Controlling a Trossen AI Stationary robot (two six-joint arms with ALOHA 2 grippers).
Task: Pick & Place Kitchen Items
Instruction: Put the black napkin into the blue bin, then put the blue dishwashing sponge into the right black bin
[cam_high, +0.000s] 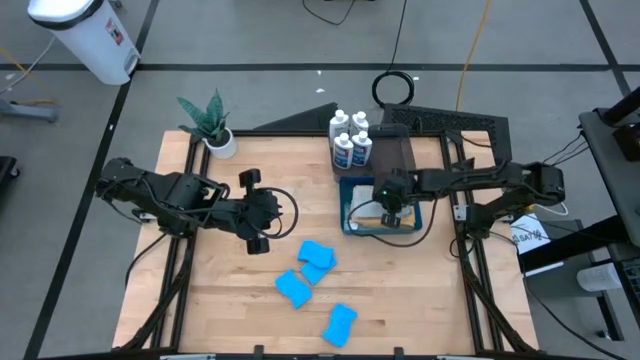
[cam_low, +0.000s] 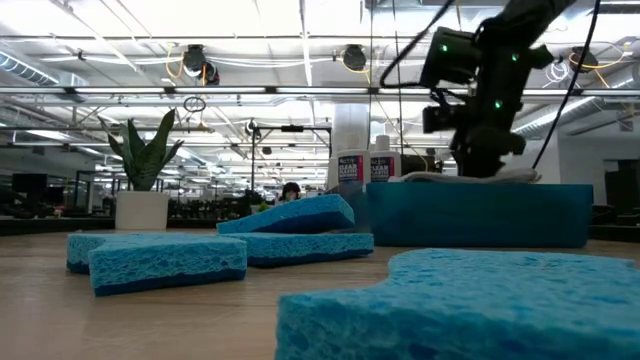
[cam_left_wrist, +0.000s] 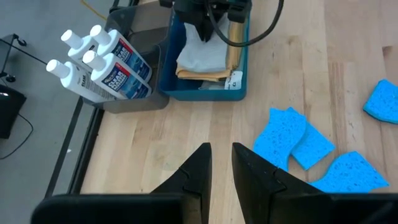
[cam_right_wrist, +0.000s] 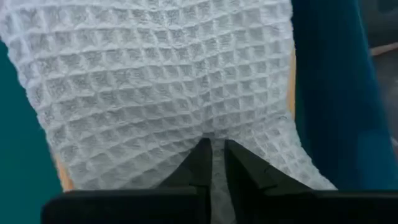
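Grey waffle cloth (cam_right_wrist: 155, 87) is lying in the blue bin (cam_high: 352, 188), on top of an orange cloth (cam_left_wrist: 231, 59) peeking out at its edges. Right claw (cam_right_wrist: 212, 163) is pressing down right onto the grey cloth, fingers pinched nearly together with a fold of the weave between the tips, so gripping the cloth. Just beyond that claw, four white bottles (cam_high: 350, 138) are standing clustered at the dark grey tray (cam_high: 395, 152) behind the bin. Blue sponges (cam_high: 310, 272) are sitting on the tabletop (cam_high: 220, 290), well apart from the right claw and near the left one; two are overlapping, two more sponges are lying apart. Left claw (cam_left_wrist: 221, 163) is hovering over bare tabletop, pointing toward the bin, fingers narrow and holding nothing. Potted plant (cam_high: 211, 124) is standing at the far corner behind the left arm.
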